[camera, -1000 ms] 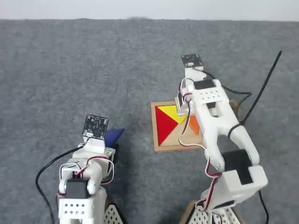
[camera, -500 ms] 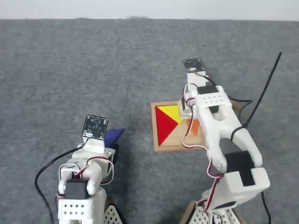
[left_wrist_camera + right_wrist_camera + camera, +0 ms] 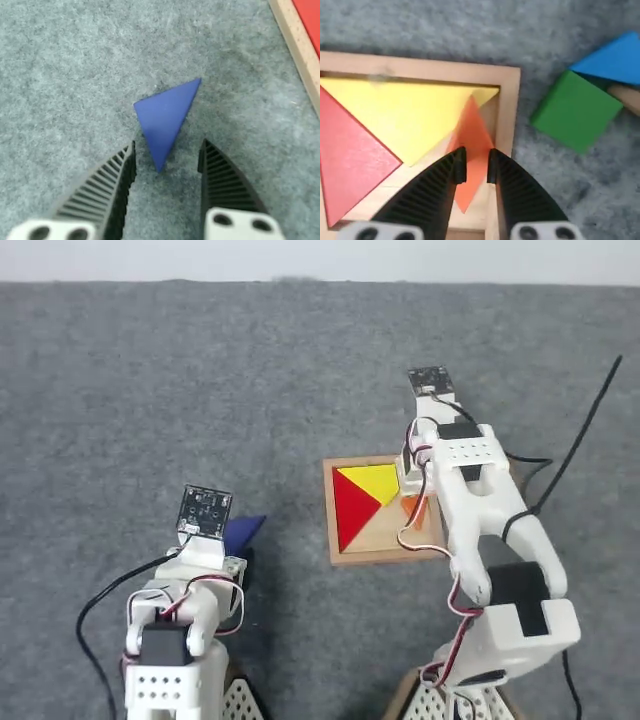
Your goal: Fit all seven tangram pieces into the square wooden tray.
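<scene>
Right up close, my right pincer (image 3: pixel 476 161) is pinched almost closed on the orange parallelogram (image 3: pixel 474 125), with one finger on each side of it. The piece sits inside the square wooden tray (image 3: pixel 508 115), close against the rim. Its tip meets the corner of the yellow triangle (image 3: pixel 405 110). I can't tell whether it lies flat or tilted. Beside the yellow one, the red triangle (image 3: pixel 350 155) lies flat in the tray. Just past the rim, out on the grey carpet (image 3: pixel 445 25), a green square (image 3: pixel 575 110) touches a light blue triangle (image 3: pixel 615 57).

On my other side, my left pincer (image 3: pixel 167 145) hangs wide open, low over the carpet. Its fingers stand either side of the dark blue triangle (image 3: pixel 165 112) at its near tip, and they grip nothing. That piece lies flat on the carpet, well apart from the tray, whose rim shows farther off.
</scene>
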Action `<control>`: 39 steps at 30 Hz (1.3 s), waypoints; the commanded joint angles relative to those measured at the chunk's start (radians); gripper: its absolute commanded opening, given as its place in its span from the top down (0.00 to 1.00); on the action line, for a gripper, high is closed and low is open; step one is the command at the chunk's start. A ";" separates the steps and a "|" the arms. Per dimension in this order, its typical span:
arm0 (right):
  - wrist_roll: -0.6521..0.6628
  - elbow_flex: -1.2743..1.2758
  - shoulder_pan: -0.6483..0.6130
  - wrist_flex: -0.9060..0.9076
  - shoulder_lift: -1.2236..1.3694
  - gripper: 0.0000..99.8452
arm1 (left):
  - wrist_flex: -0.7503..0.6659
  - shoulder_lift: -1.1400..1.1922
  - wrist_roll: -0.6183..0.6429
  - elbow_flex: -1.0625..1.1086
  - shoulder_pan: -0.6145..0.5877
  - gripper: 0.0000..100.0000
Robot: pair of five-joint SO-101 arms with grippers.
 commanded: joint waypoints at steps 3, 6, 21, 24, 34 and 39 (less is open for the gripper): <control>0.015 -0.005 -0.134 -0.028 -0.143 0.92 | 0.002 -0.018 0.011 -0.010 0.005 0.80; 0.017 0.008 -0.211 -0.028 -0.160 0.92 | 0.002 -0.018 0.011 -0.010 0.005 0.80; 0.135 0.104 -0.074 -0.090 -0.054 0.92 | 0.002 -0.018 0.011 -0.010 0.005 0.80; 0.138 0.103 -0.061 -0.090 -0.025 0.92 | 0.002 -0.018 0.011 -0.010 0.005 0.80; 0.135 0.155 -0.030 -0.076 -0.242 0.92 | 0.002 -0.018 0.011 -0.010 0.005 0.80; 0.137 0.255 0.010 -0.082 -0.397 0.92 | 0.002 -0.018 0.011 -0.010 0.005 0.80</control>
